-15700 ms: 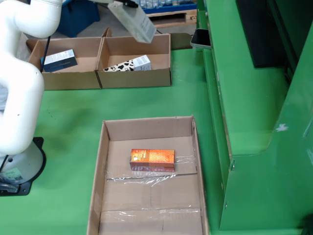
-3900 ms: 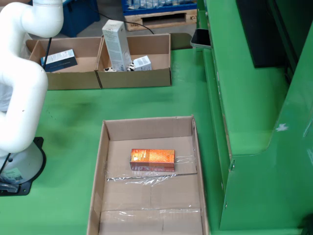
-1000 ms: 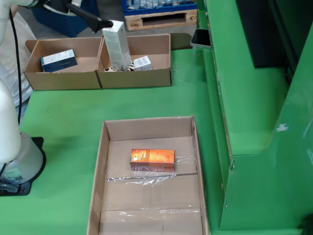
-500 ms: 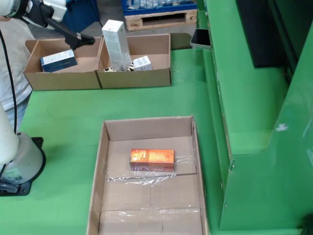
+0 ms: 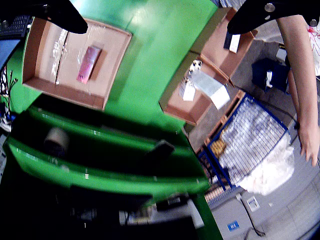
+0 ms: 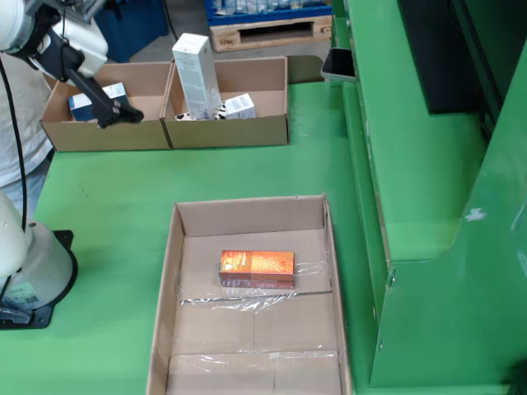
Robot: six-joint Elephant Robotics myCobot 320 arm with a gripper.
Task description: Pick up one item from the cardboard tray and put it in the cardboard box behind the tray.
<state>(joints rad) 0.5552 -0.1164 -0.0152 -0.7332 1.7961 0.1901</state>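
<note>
Cardboard in three places on the green bench (image 6: pixel 123 181). Nearest the fixed camera, a shallow cardboard tray (image 6: pixel 169 288), floor patched with clear tape. Inside it, lying flat near the middle, one orange-red carton (image 6: pixel 256 268), well clear of every wall. Same carton pink-red in the wrist view (image 5: pixel 89 63), again alone in the tray (image 5: pixel 35 55).

Behind the tray, well apart from it, two open cardboard boxes touching side by side. In the left box (image 6: pixel 62 132) as the fixed view shows it, a blue-and-white pack (image 6: pixel 89 104). In the right box (image 6: pixel 263 127), a tall white carton (image 6: pixel 194 72) standing upright and tilted slightly, with a small white pack (image 6: pixel 240 104) just beside it.

Black fingers (image 5: pixel 60 15) spread wide at the top corners of the wrist view, only bare bench between them: open, gripping nothing. From the fixed view, one dark finger (image 6: pixel 103 103) slanting down over the left box, tip near its front wall; contact with the box impossible to judge. White arm base (image 6: pixel 37 263) seated on the bench at the left edge.

Green shelving (image 6: pixel 428 164) along the right of the fixed view. On a lower shelf in the wrist view, a roll of tape (image 5: pixel 56 140). Off the bench, a blue wire cage (image 5: pixel 250 130) stuffed with clear plastic, and a person's bare forearm (image 5: pixel 300 75) reaching down at the right edge.
</note>
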